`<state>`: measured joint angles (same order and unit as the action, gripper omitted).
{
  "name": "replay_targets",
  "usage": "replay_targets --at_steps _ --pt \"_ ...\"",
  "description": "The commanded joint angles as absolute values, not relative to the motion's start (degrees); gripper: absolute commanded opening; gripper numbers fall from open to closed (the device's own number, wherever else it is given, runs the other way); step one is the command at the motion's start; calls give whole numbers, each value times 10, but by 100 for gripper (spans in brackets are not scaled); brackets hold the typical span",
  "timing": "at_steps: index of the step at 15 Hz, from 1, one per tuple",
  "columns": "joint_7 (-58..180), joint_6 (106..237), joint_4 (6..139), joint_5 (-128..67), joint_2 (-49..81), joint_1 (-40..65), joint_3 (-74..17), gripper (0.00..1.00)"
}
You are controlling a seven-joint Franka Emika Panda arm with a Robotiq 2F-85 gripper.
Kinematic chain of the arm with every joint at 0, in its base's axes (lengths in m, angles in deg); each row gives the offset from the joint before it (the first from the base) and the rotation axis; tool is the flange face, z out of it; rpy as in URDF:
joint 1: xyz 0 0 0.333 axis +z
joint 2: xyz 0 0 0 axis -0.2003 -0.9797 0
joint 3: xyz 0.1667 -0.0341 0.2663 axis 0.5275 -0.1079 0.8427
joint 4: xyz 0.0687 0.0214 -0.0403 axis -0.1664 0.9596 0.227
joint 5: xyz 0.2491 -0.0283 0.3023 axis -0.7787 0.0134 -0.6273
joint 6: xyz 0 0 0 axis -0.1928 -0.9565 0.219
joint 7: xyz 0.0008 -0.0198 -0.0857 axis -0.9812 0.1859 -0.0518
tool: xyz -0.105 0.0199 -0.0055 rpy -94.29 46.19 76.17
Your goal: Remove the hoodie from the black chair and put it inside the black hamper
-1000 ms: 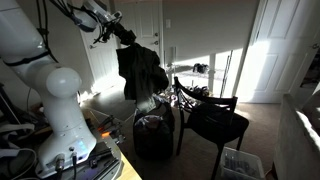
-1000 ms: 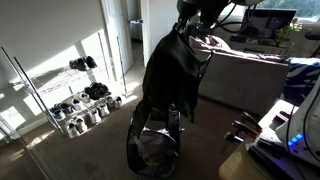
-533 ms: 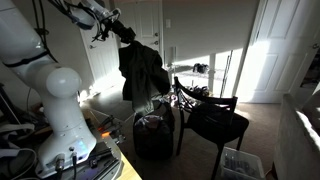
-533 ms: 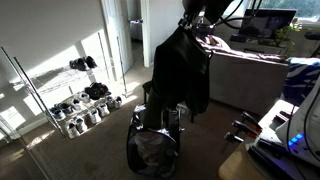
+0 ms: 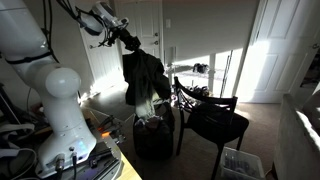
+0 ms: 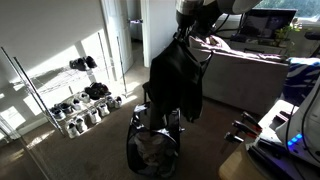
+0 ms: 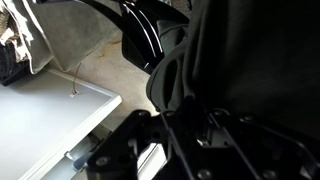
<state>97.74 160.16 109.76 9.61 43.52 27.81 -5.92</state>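
The dark hoodie (image 5: 144, 78) hangs limp from my gripper (image 5: 129, 42), its lower end just above the black hamper (image 5: 153, 135). In both exterior views it hangs over the hamper's mouth; it also shows in the other exterior view (image 6: 175, 78), with the gripper (image 6: 190, 25) at its top and the hamper (image 6: 153, 150) below. The black chair (image 5: 214, 122) stands beside the hamper with a bare seat. In the wrist view the gripper (image 7: 185, 120) is shut on dark hoodie cloth (image 7: 250, 60) that fills most of the picture.
A small clear plastic crate (image 5: 242, 163) sits on the floor by the chair. A shoe rack (image 6: 75, 100) stands by the sunlit wall. A grey sofa (image 6: 245, 75) lies behind the hoodie. A white edge (image 7: 50, 120) shows in the wrist view.
The gripper has carried the hanging hoodie a little sideways toward the chair and slightly lower, so its hem is nearer the hamper's mouth.
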Motion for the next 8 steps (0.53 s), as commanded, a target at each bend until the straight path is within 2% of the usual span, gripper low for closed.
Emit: replay_targets --at_steps 1,8 --pt "931 1658 1082 99 410 263 -72 3" --pt "878 1719 1039 97 353 247 -100 3"
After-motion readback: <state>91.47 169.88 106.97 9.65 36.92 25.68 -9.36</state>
